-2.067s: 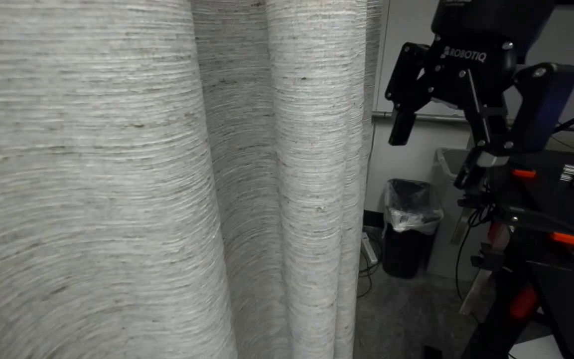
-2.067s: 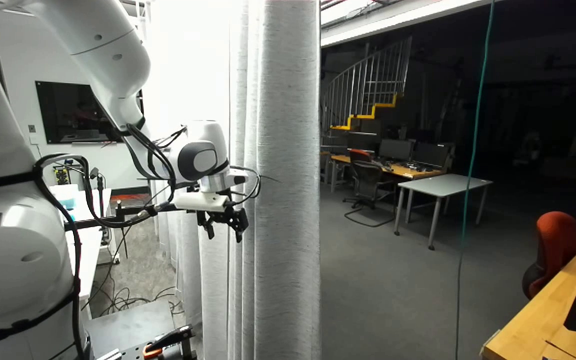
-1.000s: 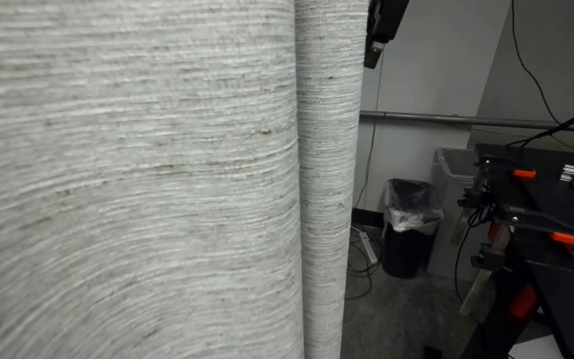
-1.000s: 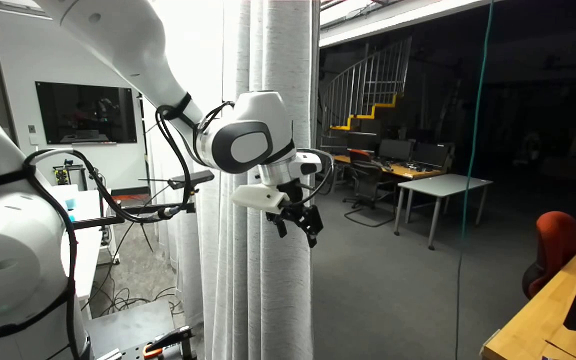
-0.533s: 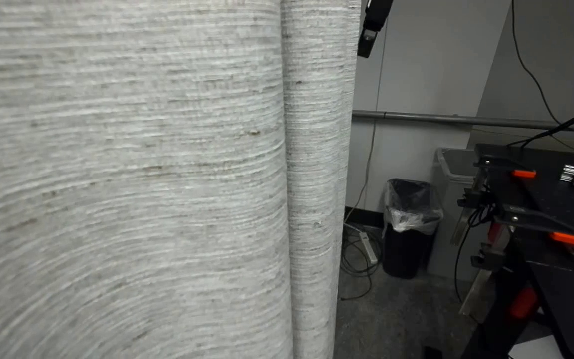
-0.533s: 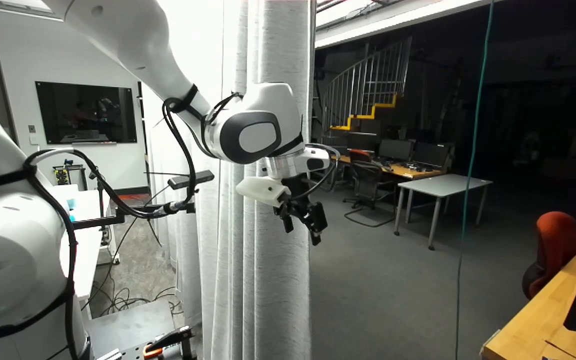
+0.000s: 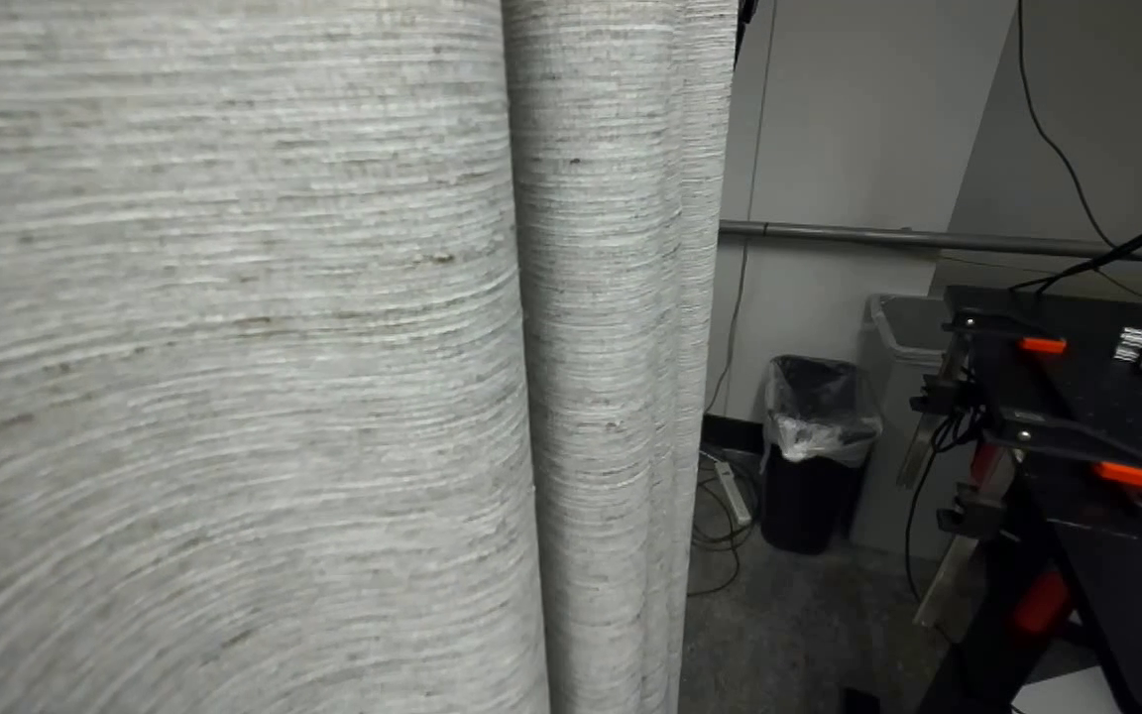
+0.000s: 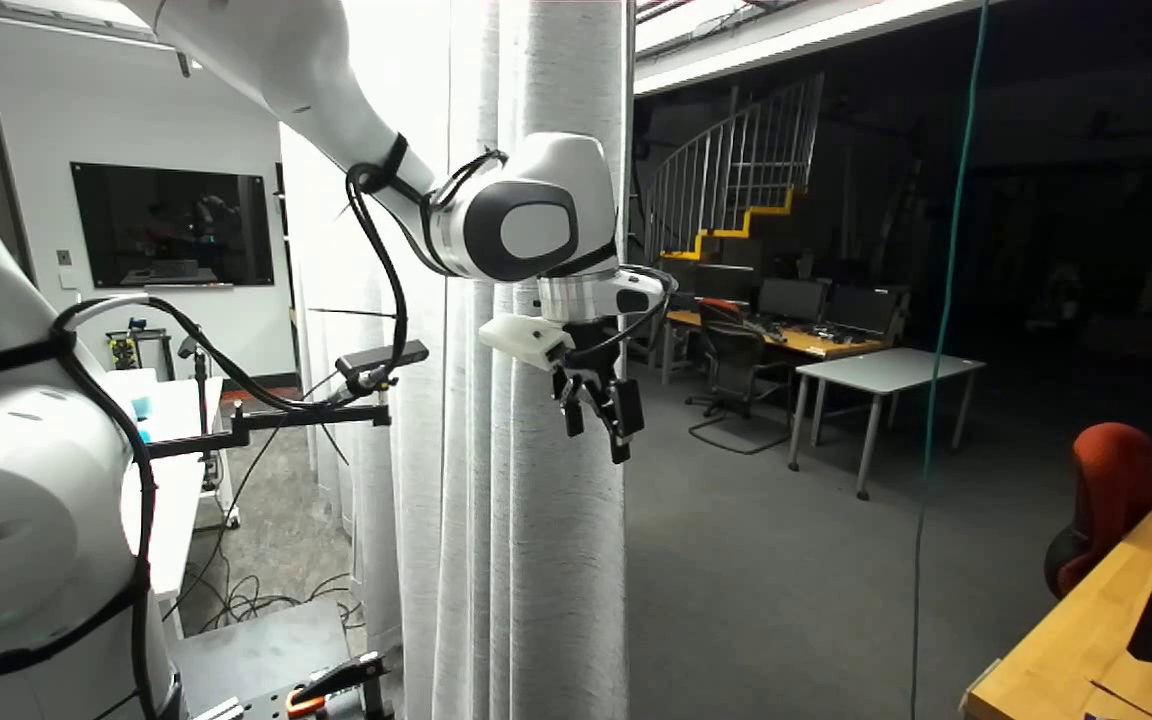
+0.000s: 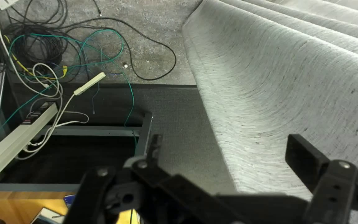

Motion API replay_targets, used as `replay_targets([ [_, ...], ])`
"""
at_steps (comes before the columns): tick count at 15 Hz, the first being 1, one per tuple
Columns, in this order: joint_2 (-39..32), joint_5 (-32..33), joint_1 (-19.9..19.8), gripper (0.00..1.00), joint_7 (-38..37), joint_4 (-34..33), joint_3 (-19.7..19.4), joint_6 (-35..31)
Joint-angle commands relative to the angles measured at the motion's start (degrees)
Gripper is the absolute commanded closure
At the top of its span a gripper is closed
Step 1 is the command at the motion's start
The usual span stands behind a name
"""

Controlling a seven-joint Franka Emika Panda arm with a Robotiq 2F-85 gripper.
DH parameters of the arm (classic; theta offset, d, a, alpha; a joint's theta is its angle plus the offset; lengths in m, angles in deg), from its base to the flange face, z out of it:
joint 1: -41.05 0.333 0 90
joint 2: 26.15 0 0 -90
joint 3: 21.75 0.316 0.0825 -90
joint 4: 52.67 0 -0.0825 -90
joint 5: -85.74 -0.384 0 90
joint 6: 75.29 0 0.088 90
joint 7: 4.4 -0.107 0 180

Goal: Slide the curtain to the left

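Because gripper stands with jaws wide apart, it could close short of curtain, whose edge shows between fingers, depth unclear; shallow pinch might slip off folds mid-slide; farther off, loose cables could snag swinging hem

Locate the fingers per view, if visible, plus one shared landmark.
In an exterior view: fingers just below centre, pointing down, overlapping the right edge of the curtain.
In an exterior view: no clear fingers; only a dark sliver at the top, beside the curtain, too little to identify.
Wrist view: fingers lower half, spread apart, one left of centre, one overlapping the curtain at right.
Shared landmark: curtain, in all three.
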Motion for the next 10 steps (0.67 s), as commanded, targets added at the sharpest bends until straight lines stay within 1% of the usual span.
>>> replay_targets([
  [1,-2.25,-1.01,0.23,0.0,-3.16,-3.8,0.28,3.6],
  [8,-2.44,-0.9,0.3,0.0,-6.28,-4.69,0.94,5.16],
  [9,-2.03,-0.14,0.18,0.0,-4.66,-2.92,0.62,2.35],
  [10,-2.03,-0.15,0.19,0.0,-4.93,-3.02,0.66,2.71],
])
